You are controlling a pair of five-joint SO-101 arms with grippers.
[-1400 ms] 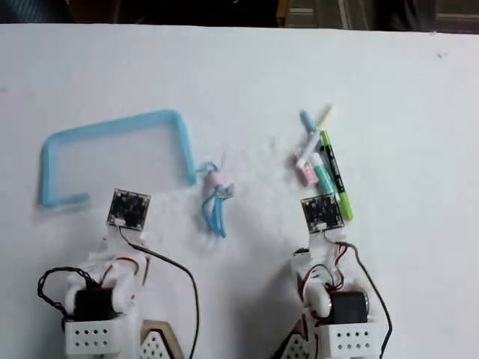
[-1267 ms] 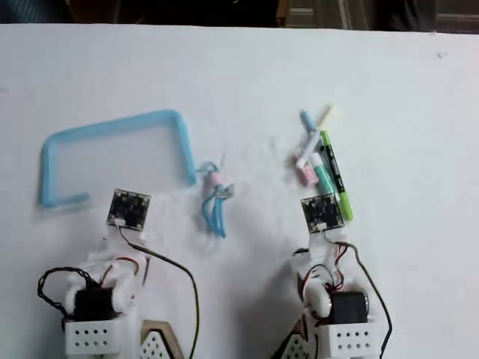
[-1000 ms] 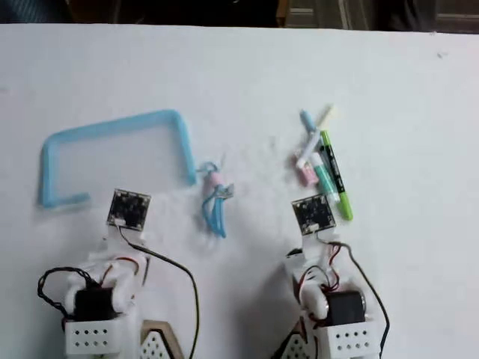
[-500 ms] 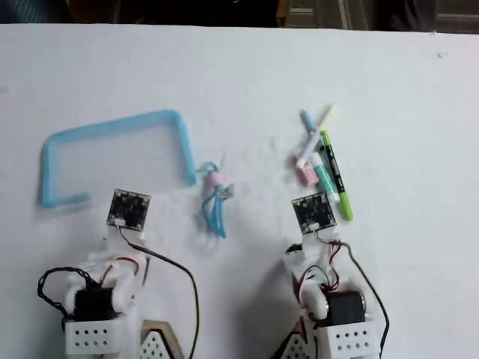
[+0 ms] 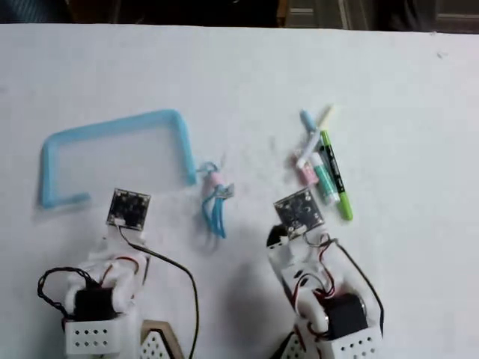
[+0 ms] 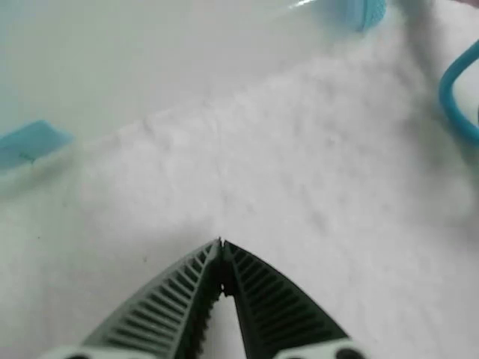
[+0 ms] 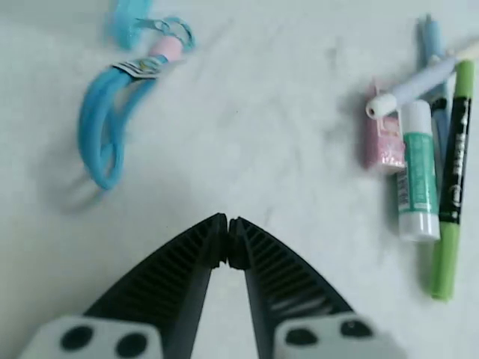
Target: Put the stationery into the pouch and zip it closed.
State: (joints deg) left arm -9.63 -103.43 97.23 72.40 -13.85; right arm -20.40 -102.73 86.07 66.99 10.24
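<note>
Right arm: swinging toward 9 o'clock, so the stationery (image 5: 323, 168) now lies at its 1 o'clock, untouched.
Left arm: hasn't budged.
Meaning: probably lining up, with no pick begun. Nothing is in the pouch (image 5: 182, 146), at the left arm's 11 o'clock.
Wrist views: right gripper (image 7: 227, 222) and left gripper (image 6: 221, 243) are both pressed together and empty. From above, the camera boards cover them.
Close-up: glue stick (image 7: 418, 176), green marker (image 7: 451, 187) and blue strap (image 7: 112, 142) are each distinct.
</note>
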